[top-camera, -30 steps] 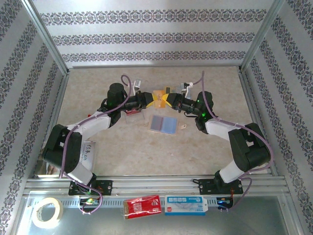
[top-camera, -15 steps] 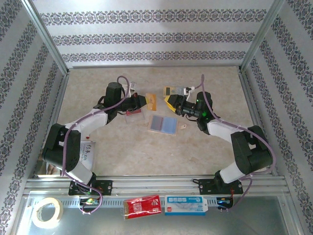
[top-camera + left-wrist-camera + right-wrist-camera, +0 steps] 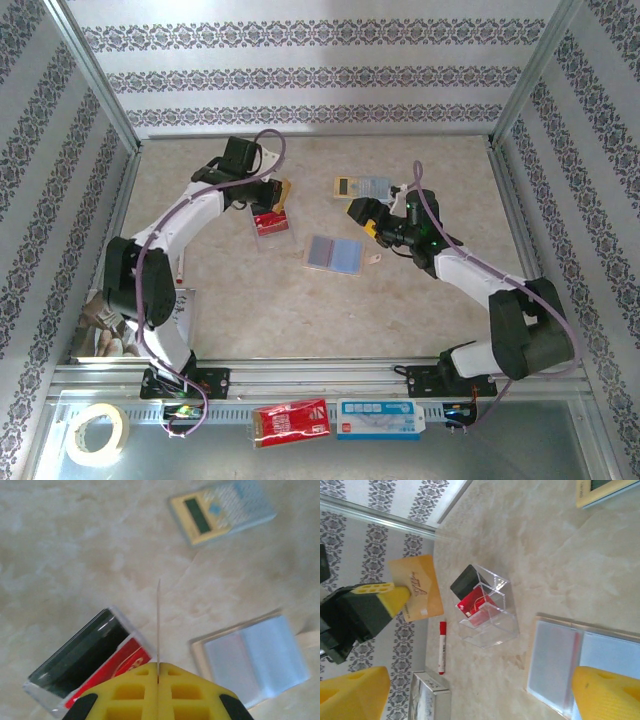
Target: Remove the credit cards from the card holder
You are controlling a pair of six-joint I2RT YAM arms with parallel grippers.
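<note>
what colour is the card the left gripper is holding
Gold-tan card, clearest in the right wrist view.

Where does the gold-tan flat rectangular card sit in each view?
Top external: gold-tan card upper left of centre, pinched by the left gripper.
Left wrist: card edge-on, a thin line at centre.
Right wrist: card left of centre, face showing.
Shared landmark: clear plastic box beside it.

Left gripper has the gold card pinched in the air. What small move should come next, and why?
Probably lower the left gripper toward the clear box and release the gold card there. The red and black card already sits in that box, the card holder lies open, and the held card hangs edge-on near the box.
</note>
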